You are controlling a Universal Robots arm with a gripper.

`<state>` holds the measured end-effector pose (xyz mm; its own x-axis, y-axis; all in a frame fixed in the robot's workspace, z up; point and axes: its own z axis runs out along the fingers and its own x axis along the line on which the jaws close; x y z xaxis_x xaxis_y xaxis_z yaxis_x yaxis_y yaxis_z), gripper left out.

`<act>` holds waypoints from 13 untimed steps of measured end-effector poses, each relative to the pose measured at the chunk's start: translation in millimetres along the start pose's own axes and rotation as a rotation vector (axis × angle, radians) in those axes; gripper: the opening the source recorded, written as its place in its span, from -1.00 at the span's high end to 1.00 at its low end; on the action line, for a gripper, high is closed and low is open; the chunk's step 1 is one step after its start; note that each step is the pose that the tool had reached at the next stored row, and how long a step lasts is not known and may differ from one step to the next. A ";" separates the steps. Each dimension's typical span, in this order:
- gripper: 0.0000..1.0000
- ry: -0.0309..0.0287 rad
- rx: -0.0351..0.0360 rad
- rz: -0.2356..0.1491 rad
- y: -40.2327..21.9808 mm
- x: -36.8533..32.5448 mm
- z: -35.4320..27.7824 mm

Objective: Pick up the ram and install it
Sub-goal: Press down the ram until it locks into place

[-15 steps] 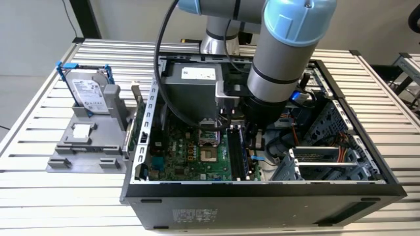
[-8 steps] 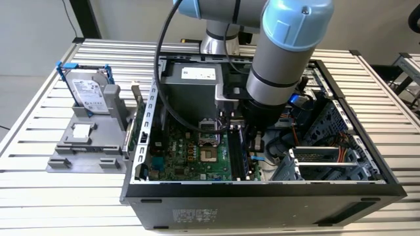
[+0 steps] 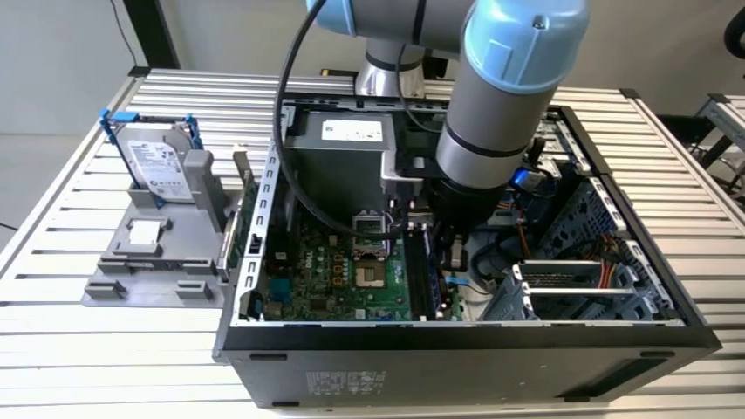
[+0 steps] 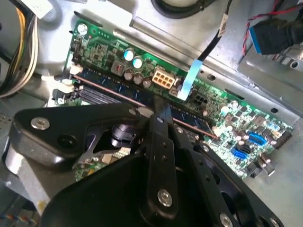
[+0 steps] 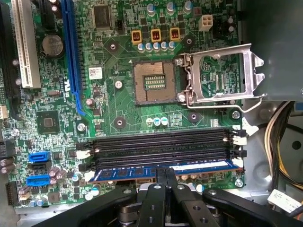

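The ram (image 5: 165,170) sits low in the first wrist view, a blue stick lying along the outermost of the black memory slots (image 5: 161,149), directly under my hand (image 5: 165,182). In the second wrist view it runs as a dark strip (image 4: 118,90) across the middle of the motherboard (image 4: 227,109). I judge pickup done and insertion under way; whether it is fully seated and the white end latches (image 5: 239,163) are closed, I cannot tell. The hand's two fingers are drawn tight together around the stick's top edge, so I read it as grasping the ram. In the exterior view, the arm (image 3: 501,96) reaches steeply down into the open computer case (image 3: 652,332) on the slatted tabletop (image 3: 70,349).
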<state>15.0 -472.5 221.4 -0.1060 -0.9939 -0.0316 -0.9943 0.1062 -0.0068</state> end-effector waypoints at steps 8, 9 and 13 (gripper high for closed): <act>1.00 0.0004 -0.0001 0.000 -0.2 -0.7 -36.2; 1.00 0.0001 -0.0001 0.000 -0.2 -0.8 -40.5; 1.00 0.0004 -0.0001 0.000 -0.3 -1.3 -58.7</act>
<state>14.9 -473.0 280.1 -0.1058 -0.9939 -0.0312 -0.9943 0.1061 -0.0067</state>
